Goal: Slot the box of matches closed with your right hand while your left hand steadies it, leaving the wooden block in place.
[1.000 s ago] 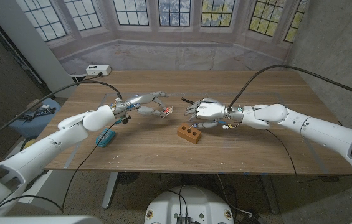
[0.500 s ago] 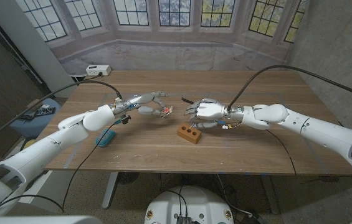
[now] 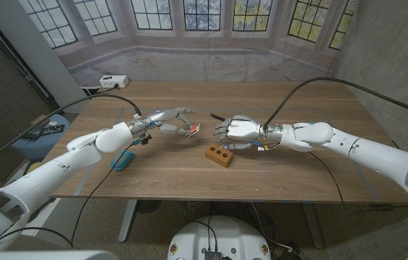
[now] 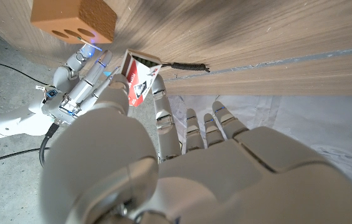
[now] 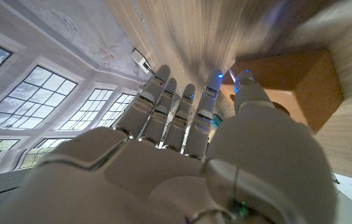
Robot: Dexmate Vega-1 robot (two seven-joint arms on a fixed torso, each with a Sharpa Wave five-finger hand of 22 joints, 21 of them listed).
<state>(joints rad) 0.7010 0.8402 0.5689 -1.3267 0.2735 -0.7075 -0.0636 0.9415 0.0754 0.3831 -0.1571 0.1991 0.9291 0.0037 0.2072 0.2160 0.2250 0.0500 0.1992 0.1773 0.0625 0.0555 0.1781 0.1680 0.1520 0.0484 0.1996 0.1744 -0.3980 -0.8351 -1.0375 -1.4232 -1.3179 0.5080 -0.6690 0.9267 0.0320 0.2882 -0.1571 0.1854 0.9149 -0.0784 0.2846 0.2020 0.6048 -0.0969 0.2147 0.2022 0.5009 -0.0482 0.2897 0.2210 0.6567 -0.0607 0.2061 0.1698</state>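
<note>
Basically, approach step: left hand [image 3: 169, 121] pinched the matchbox [image 3: 191, 128] between its fingertips, clear of the table [image 3: 297, 173]. In the left wrist view the matchbox [image 4: 139, 78] looked part open, with its red-and-white face towards the camera. Right hand [image 3: 237, 130] sat just beyond it, fingers apart and aimed at the box, grasping a thin matchstick between thumb and index finger, a gap between them. The block [image 3: 219, 154] was on the table just under and in front of the right hand, nearer the robot, untouched.

My read: next move needs the right fingertips brought onto the drawer end and pushed along the sleeve, left hand bracing, and kept above the block.

Hard to tell: how far the drawer stuck out, and which end it was. In the right wrist view the right hand's own fingers [image 5: 163, 109] covered the box.
</note>
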